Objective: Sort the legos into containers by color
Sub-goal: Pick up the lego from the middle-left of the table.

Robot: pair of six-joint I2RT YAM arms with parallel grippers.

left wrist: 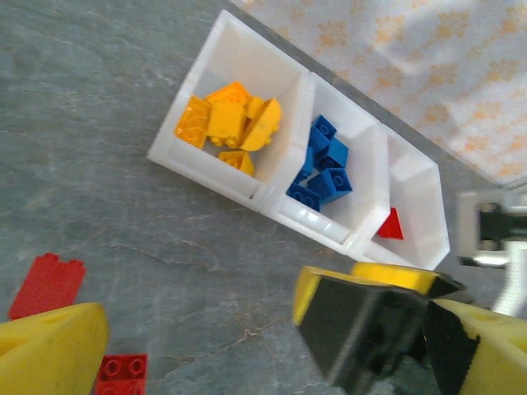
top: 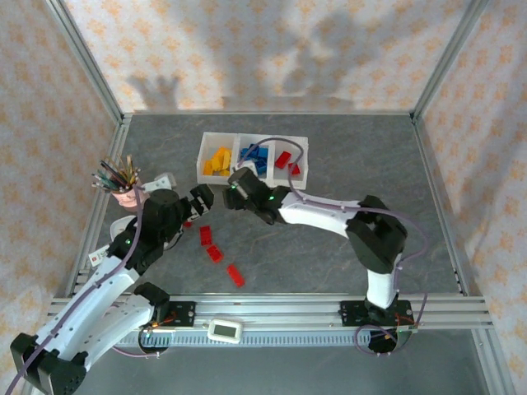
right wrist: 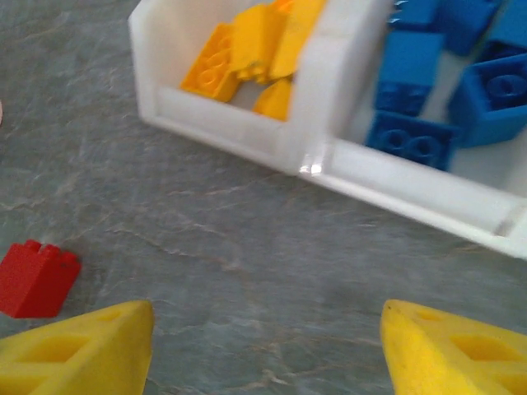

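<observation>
The right gripper (right wrist: 268,329) hangs with fingers spread, nothing between them. Just ahead are the containers (right wrist: 247,123): yellow legos (right wrist: 247,49) in one bin and blue legos (right wrist: 428,90) in the next, both cut off at the top edge. A red lego (right wrist: 37,280) lies beside its left finger. The left gripper (left wrist: 198,341) is spread too, and its finger half hides a red brick (left wrist: 123,374).

The white-and-black left arm (top: 107,288) reached forward and inward, its yellow-fingered left gripper (top: 200,197) spread wide. The white-and-black right arm (top: 329,216) folded at the elbow and stretched leftward; its yellow-fingered right gripper (right wrist: 268,346) stood parted, near the left one.
</observation>
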